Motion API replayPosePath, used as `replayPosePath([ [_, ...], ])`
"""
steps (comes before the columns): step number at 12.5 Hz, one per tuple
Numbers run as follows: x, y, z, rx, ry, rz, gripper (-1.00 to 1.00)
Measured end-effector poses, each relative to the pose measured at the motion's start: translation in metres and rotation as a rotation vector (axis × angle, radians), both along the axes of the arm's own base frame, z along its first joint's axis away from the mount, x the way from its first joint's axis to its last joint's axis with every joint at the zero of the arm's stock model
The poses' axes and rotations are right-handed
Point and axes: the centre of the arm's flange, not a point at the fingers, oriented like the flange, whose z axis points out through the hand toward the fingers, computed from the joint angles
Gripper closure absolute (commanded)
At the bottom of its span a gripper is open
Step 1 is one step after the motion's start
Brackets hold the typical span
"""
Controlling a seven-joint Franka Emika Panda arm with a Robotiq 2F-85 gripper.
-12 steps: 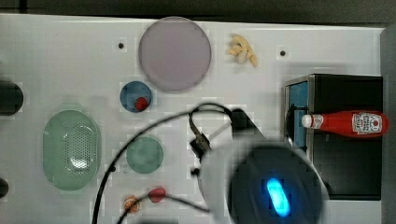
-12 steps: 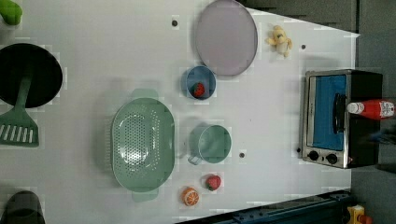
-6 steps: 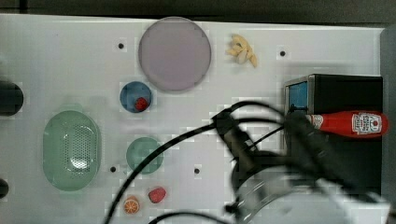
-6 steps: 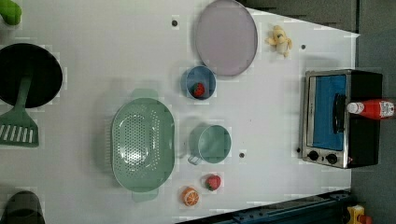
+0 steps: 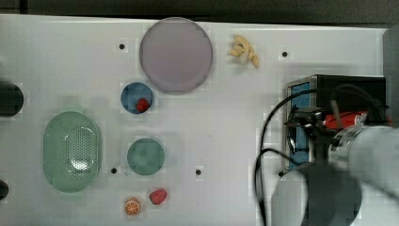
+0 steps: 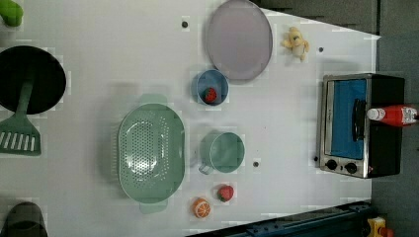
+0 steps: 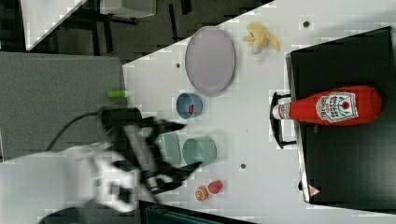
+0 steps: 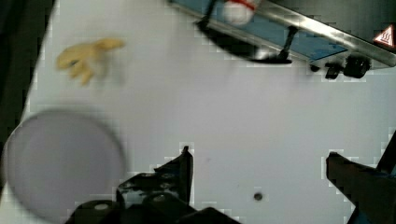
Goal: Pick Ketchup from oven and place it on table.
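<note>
I see the slim red plastic ketchup bottle [image 7: 334, 106] with its white cap and white label lying on its side on top of the small black toaster oven [image 7: 345, 154], cap jutting just past the steel-framed front above the blue glass door. The oven sits at the large white surface's [image 5: 226, 122] right edge in the top view.

I judge the bottle light, with soft squeezable walls and a smooth, somewhat slippery skin, and since it lies round-sided it may roll if nudged. I would take it across the middle of the body, on the label, where it is widest and nearly straight, not at the tapering neck, and close gently so it does not squirt out sideways.

The arm reaches over the oven in the top view, cables looping beside it. The gripper [image 8: 261, 172] looks down at bare surface in front of the oven, its fingers [image 8: 184, 163] spread wide and holding nothing.
</note>
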Motion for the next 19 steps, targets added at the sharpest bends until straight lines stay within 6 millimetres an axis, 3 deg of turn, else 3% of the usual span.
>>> replayPosePath([
  [2,0.0,-0.036,-0.032,-0.004,0.011,-0.068,-1.0],
  [6,-0.003,-0.087,-0.048,-0.041,-0.019,-0.16,-1.0],
  [8,0.01,-0.117,-0.06,-0.087,-0.004,-0.201,-1.0],
  [12,0.034,-0.176,-0.106,-0.208,0.058,-0.271,-1.0],
  [15,0.031,-0.187,-0.141,-0.186,0.085,-0.317,-1.0],
  [19,0.043,-0.2,-0.153,-0.175,-0.003,-0.374,-1.0],
])
